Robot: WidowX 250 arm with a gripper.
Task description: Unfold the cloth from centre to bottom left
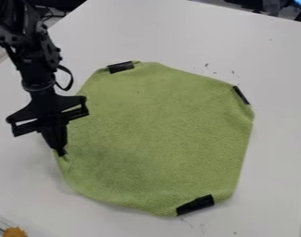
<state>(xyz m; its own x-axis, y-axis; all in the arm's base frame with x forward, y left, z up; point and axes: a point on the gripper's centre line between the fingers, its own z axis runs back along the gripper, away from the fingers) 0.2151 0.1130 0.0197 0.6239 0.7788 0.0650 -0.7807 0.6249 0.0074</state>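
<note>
The black gripper (61, 152) hangs down at the left side of the green cloth (155, 134), its fingers together on the cloth's left edge, where the fabric puckers slightly at the tips. Spread mostly flat, the cloth has an uneven, many-sided outline. Black strips mark its top left, its right side and its bottom edge. The gripper and its shadow cover part of the left edge, so the fabric right under the fingertips is hidden.
A white table (273, 152) lies under the cloth, with its far edge at the top. An orange-yellow object (15, 232) is at the bottom left corner. Dark items stand beyond the table at the top right, and cables show at the top left.
</note>
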